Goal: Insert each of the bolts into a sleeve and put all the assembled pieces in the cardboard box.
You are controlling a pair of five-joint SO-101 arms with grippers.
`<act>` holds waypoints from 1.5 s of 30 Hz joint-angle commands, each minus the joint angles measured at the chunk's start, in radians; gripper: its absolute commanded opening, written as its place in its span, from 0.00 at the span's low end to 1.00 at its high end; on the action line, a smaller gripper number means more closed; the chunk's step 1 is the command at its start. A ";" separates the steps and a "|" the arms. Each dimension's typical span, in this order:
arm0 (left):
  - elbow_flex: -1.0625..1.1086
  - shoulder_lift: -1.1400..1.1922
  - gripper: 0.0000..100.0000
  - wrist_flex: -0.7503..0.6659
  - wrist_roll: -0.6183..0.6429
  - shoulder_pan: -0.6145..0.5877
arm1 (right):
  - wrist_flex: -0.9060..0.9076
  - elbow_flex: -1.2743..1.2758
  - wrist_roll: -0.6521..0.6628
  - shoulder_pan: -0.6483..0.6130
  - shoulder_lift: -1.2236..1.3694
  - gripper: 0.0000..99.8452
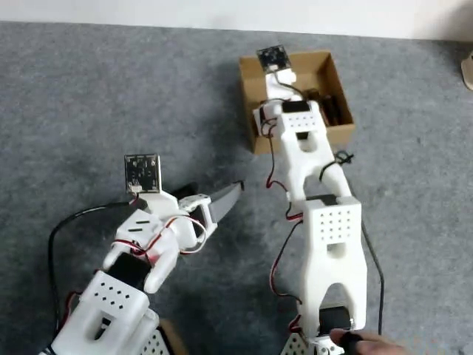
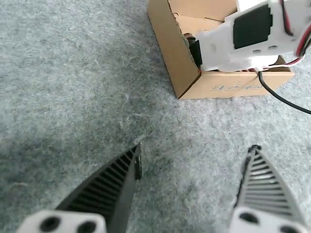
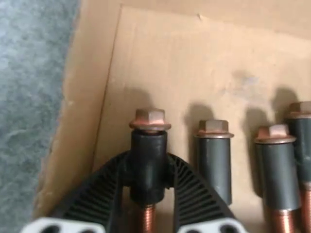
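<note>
My right gripper (image 3: 148, 167) is shut on a dark sleeve (image 3: 148, 158) with a copper bolt through it, its hex head (image 3: 149, 119) standing out at the far end. It holds this piece low over the floor of the cardboard box (image 3: 194, 63), near one wall. Beside it several more assembled pieces lie in a row, the nearest (image 3: 214, 155), then another (image 3: 277, 167). In the high view the right arm (image 1: 329, 222) stretches into the box (image 1: 251, 111). My left gripper (image 1: 218, 191) hovers open and empty over the carpet, left of the box (image 2: 180, 68).
Grey carpet (image 1: 111, 96) covers the whole surface, with open room left of the box. The right arm's white wrist (image 2: 252, 34) and its black cable (image 2: 279, 97) hang over the box's near corner. Red wires (image 1: 277, 177) run along both arms.
</note>
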 commanded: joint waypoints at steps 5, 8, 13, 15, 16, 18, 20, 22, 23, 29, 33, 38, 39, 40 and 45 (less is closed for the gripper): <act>-0.005 -0.007 0.32 -0.018 -0.005 -0.002 | -0.008 -0.033 -0.014 0.016 -0.048 0.03; -0.005 -0.007 0.32 -0.018 -0.005 -0.002 | -0.007 -0.030 -0.035 0.015 -0.058 0.08; -0.005 -0.007 0.32 -0.018 -0.005 -0.002 | -0.005 -0.031 -0.041 0.015 -0.056 0.07; -0.005 -0.007 0.32 -0.018 -0.005 -0.002 | -0.005 -0.031 -0.041 0.012 -0.058 0.07; -0.005 -0.007 0.32 -0.018 -0.005 -0.002 | -0.005 -0.033 -0.041 0.012 -0.061 0.07; -0.005 -0.007 0.32 -0.018 -0.005 -0.002 | -0.005 -0.033 -0.041 0.010 -0.062 0.08; -0.005 -0.007 0.32 -0.018 -0.005 -0.002 | -0.005 -0.033 -0.041 0.008 -0.062 0.08; -0.005 -0.007 0.32 -0.018 -0.005 -0.002 | -0.007 -0.033 -0.041 0.007 -0.062 0.08; -0.005 -0.007 0.32 -0.018 -0.005 -0.002 | -0.007 -0.033 -0.041 0.007 -0.062 0.08; -0.005 -0.007 0.32 -0.018 -0.005 -0.002 | -0.005 -0.045 -0.069 0.007 -0.064 0.13; -0.005 -0.007 0.32 -0.018 -0.005 -0.002 | 0.033 -0.111 -0.075 0.007 -0.062 0.13; -0.005 -0.007 0.32 -0.018 -0.005 -0.001 | 0.090 -0.188 -0.075 -0.015 -0.061 0.13; -0.005 -0.007 0.32 -0.018 -0.005 -0.001 | 0.099 -0.199 -0.075 -0.021 -0.061 0.13; -0.005 -0.007 0.32 -0.018 -0.005 -0.001 | 0.108 -0.209 -0.075 -0.025 -0.062 0.13; -0.005 -0.007 0.32 -0.018 -0.006 -0.001 | 0.208 -0.314 -0.075 -0.028 -0.062 0.13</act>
